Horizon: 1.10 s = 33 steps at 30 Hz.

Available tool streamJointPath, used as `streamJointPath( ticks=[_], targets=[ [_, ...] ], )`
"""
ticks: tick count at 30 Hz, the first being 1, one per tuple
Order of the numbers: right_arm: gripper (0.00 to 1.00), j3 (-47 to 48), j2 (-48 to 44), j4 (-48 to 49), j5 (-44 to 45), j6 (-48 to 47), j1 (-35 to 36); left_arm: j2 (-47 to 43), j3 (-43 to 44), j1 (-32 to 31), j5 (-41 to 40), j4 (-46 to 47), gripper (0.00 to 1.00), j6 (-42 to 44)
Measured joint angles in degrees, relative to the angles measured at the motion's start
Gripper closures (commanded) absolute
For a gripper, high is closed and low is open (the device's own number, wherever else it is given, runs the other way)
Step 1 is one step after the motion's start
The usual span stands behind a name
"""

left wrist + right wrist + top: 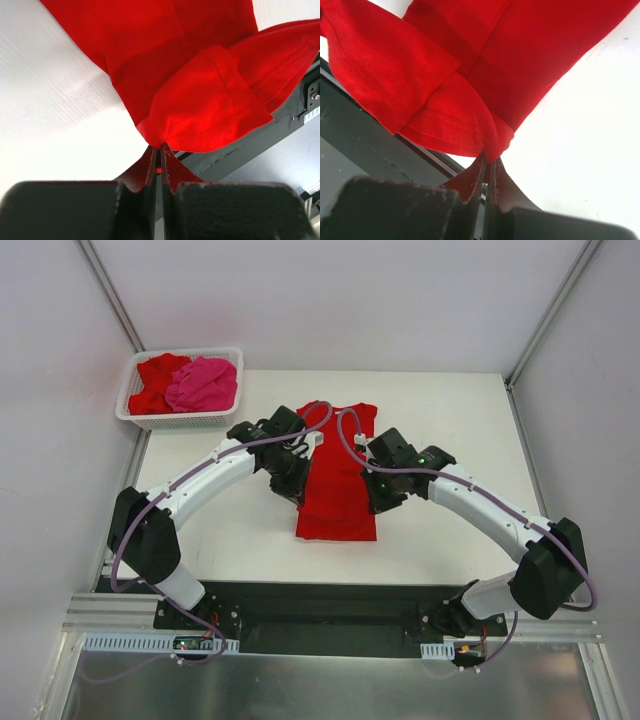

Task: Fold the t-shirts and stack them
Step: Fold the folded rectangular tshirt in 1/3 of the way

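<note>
Red t-shirt [337, 502] lies mid-worktop [240, 535], collar far side. Left end effector [160, 150] is clamped on its left edge, right end effector [489, 159] on its right edge. Both pinches look shallow, only a cloth tip caught. My worry: uneven lift or arms pulling apart, cloth slips out, fold skews. Pink t-shirt [203, 383] and another red t-shirt [155, 375] sit in basket [135, 412].

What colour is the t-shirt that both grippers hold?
The t-shirt is bright red; top external view shows it best.

Overhead and 2 close wrist views share t-shirt [337, 490].
</note>
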Motion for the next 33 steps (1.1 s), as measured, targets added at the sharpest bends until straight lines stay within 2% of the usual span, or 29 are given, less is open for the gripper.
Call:
streamJointPath(
  ticks=[33],
  targets=[
    [0.99,2.0,0.0,0.7,9.3,-0.3,-0.2,2.2,4.0,0.7,-8.2,0.1,1.0,2.1]
  ],
)
